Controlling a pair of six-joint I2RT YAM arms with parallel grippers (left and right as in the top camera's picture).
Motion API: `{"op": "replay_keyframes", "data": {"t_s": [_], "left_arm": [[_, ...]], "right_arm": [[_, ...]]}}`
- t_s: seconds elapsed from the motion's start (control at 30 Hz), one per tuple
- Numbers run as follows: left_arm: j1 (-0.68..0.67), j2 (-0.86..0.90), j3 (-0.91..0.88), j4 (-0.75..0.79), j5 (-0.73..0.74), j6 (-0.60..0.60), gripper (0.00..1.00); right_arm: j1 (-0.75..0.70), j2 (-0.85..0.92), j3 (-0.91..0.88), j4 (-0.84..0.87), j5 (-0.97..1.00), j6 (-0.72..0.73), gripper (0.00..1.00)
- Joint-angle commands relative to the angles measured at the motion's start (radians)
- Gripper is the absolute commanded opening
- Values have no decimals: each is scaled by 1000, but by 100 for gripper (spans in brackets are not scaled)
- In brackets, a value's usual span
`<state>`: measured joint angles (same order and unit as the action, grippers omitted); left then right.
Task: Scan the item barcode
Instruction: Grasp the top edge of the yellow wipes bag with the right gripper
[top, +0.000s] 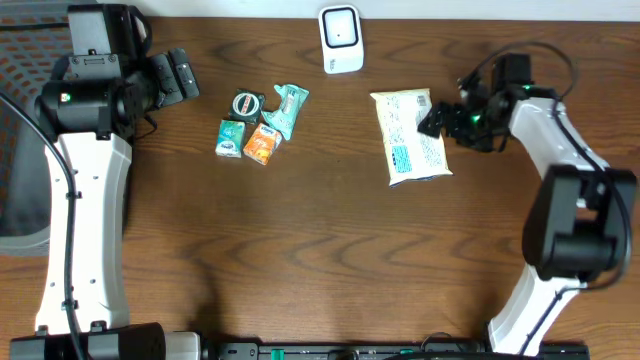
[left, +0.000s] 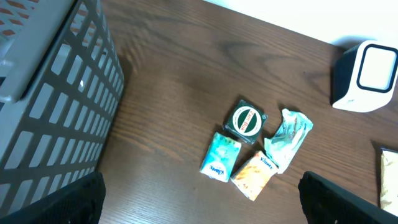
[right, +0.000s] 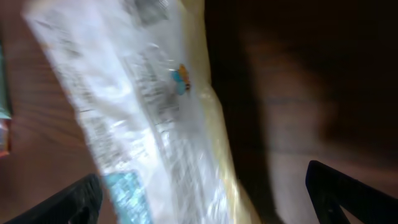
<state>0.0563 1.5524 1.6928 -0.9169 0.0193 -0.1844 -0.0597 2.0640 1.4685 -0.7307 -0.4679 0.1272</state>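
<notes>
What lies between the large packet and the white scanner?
Nothing visible. Only bare table separates the packet from the scanner; the small items lie off to the side.

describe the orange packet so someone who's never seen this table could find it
Seen from overhead, start at the white scanner by the picture's top edge, then drop down-left to the cluster of four small items. The orange packet lies on the cluster's lower right, beside a teal packet and below a crumpled green wrapper; it alone is orange.
</notes>
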Motion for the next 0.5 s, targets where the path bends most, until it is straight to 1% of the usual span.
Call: {"op": "replay_keyframes", "data": {"t_s": [0.0, 0.17, 0.23, 0.33, 0.37, 0.4, 0.47], "left_arm": [[0, 6, -4, -2, -13, -8, 98], [0, 6, -4, -3, -13, -8, 98], [0, 6, -4, -3, -13, -8, 98], [0, 6, -4, -3, -13, -8, 98], [0, 6, -4, -3, -13, -8, 98], [0, 6, -4, -3, -13, -8, 98], [0, 6, -4, -3, -13, -8, 98]], "right_arm": [[-1, 60, 1, 14, -70, -28, 99], [5, 136, 1, 48, -169, -65, 96], [17, 159, 1, 51, -170, -65, 92], [47, 200, 1, 54, -163, -65, 81], [59, 216, 1, 60, -163, -65, 74], [70, 230, 1, 66, -163, -65, 64], [89, 252, 1, 77, -164, -60, 31]]}}
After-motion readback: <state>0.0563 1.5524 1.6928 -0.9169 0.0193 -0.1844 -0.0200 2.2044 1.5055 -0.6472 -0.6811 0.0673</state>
